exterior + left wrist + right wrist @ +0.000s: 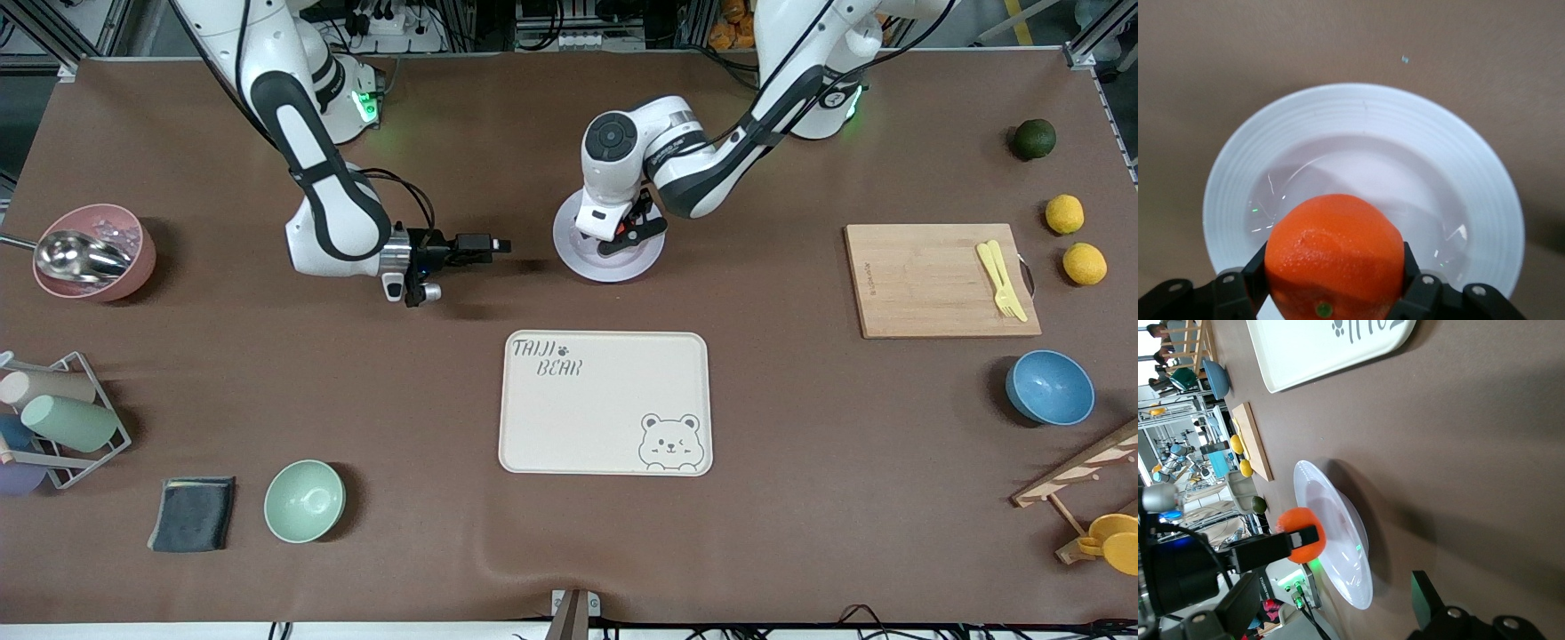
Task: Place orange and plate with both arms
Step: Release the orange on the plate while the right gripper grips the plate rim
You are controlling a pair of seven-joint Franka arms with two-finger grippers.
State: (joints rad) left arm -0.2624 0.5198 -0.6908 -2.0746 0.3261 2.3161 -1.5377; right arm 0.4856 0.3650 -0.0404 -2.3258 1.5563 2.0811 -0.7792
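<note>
The orange (pixel 1335 257) is clamped between the fingers of my left gripper (pixel 622 236), which hangs just above the middle of the plate (pixel 587 267). The plate, pale and glossy with a wide ribbed rim (pixel 1358 107), lies on the brown table between the arm bases and the tray. In the right wrist view the orange (pixel 1301 533) sits right over the plate (pixel 1338 540). My right gripper (pixel 498 244) lies level, low over the table beside the plate toward the right arm's end, open and empty, fingers pointing at the plate's rim.
A cream bear-printed tray (pixel 605 400) lies nearer the camera than the plate. A cutting board (pixel 933 280), lemons (pixel 1064 214), a dark green fruit (pixel 1034 139) and a blue bowl (pixel 1049 387) are at the left arm's end. A pink bowl (pixel 93 252), cup rack (pixel 53 418) and green bowl (pixel 304 500) are at the right arm's end.
</note>
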